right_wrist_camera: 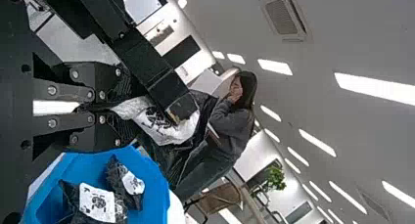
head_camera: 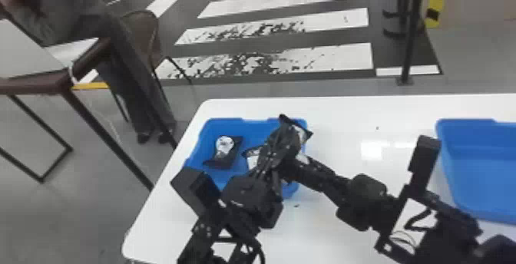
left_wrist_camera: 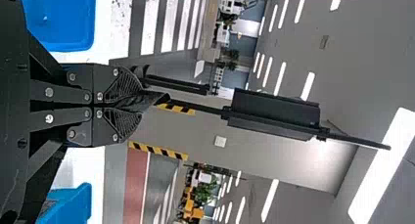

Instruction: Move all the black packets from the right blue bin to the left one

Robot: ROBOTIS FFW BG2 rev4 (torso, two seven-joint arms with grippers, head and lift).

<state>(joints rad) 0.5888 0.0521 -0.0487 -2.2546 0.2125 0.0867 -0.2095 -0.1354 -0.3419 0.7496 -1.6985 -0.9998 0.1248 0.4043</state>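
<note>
Black packet [right_wrist_camera: 164, 128], pinched in left and right jaws, over left bin [head_camera: 253, 129]

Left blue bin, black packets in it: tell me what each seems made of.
Left blue bin: probably molded plastic, smooth, judging by its even color and rounded corners. Black packets: thin film, plastic or perhaps foil-lined, slightly glossy, judging by their creases.

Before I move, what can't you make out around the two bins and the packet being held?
- Left blue bin, head view: the left arm and right arm hide part of it, so no full packet count.
- Right blue bin, head view: its right side is cut off by the picture's edge.
- Held packet, head view: the tools cover much of it.
</note>
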